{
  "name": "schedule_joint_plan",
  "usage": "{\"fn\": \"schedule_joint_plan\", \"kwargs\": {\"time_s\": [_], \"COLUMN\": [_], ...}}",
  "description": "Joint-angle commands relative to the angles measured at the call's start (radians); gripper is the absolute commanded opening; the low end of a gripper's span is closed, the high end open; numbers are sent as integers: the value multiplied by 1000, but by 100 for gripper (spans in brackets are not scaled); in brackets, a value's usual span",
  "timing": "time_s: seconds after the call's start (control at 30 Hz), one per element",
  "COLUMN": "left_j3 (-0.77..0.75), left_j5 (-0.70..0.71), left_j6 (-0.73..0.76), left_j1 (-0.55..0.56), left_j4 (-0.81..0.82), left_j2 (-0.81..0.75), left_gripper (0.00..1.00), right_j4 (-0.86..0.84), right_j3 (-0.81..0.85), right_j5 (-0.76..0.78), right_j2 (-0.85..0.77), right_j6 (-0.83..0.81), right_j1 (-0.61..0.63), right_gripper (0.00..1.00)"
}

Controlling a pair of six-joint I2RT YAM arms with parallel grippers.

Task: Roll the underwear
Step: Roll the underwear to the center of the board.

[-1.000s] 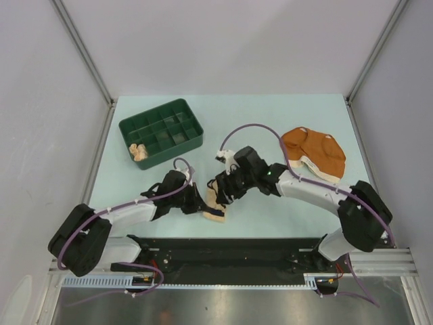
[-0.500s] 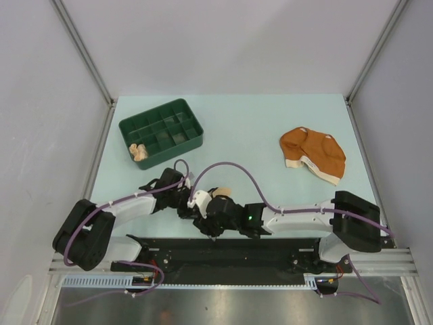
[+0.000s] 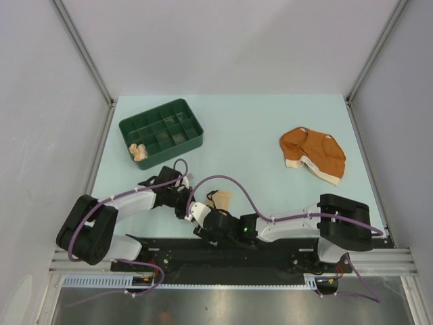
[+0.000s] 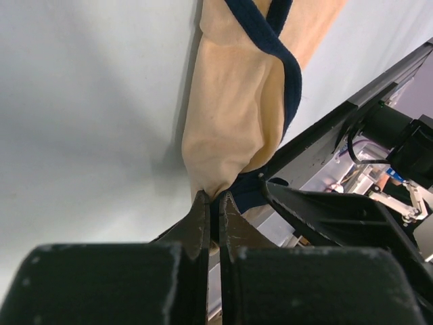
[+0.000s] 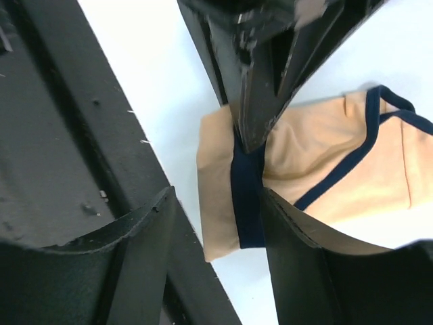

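- The cream underwear with dark trim [image 4: 230, 115] was held by one edge near the front of the table [image 3: 270, 122], pinched in the tightly closed left gripper [image 4: 211, 203], apparently to anchor it for rolling.
- The right gripper [image 5: 218, 196] was set astride the trimmed end with its jaws apart and nothing gripped.
- The rust-orange underwear [image 3: 312, 154] was left well apart.

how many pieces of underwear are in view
3. A peach one sits in the green tray's near-left corner compartment; a cream one with dark trim is pinched by the left tool near the arm bases; a rust-orange one lies far right. None looks hidden.
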State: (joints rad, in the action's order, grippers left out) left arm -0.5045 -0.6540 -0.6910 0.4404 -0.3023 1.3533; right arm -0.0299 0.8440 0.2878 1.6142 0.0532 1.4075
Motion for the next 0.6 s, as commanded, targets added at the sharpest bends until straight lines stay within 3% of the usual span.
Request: {"fn": "schedule_joint_plan", "kwargs": {"time_s": [0.0, 0.27, 0.3, 0.57], "left_j3": [-52, -42, -42, -23], "left_j5": [-42, -87, -90, -101], "left_j6": [51, 59, 58, 54], "left_j1": [-23, -42, -43, -45], "left_j4": [-43, -35, -32, -14], "left_j2": [9, 15, 15, 9], "left_gripper": [0, 0, 0, 0], "right_j4": [-53, -91, -94, -125], "right_j3": [-16, -33, -33, -34], "right_j5": [103, 278, 290, 265], "right_j2": [27, 64, 72, 81], "right_j6": [-23, -30, -26, -21], "right_j1": [33, 80, 82, 82], "right_gripper": [56, 48, 39, 5]}}
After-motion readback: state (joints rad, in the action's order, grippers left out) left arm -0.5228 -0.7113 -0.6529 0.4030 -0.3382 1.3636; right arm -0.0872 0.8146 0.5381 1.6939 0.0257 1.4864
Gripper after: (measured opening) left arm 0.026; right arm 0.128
